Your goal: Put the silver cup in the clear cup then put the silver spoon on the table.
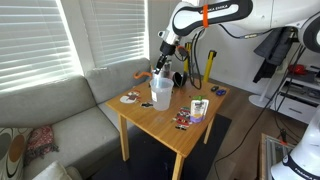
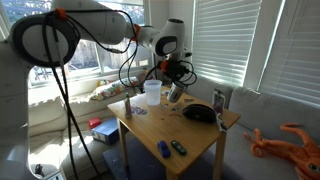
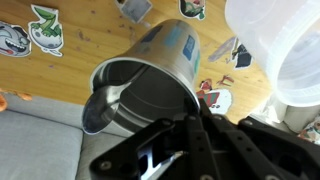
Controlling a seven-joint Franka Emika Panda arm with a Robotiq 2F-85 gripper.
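In the wrist view, stickers (image 3: 30,30) lay flat at the left on the matte, light-brown wooden table (image 3: 90,35). In the middle the silver cup (image 3: 140,85) hung tilted above the table, its mouth seemingly turned down and left. Its thin metal wall was smooth and shiny, with a bluish print. The tool (image 3: 188,125) was clamped on it, apparently at the wall nearest the camera. The cup looked light and rigid but slippery, so a pinch across the rim wall seemed the safest hold. At the right stood the clear cup (image 3: 280,50), translucent whitish plastic flaring to a wide rim, probably light and easily tipped if nudged.
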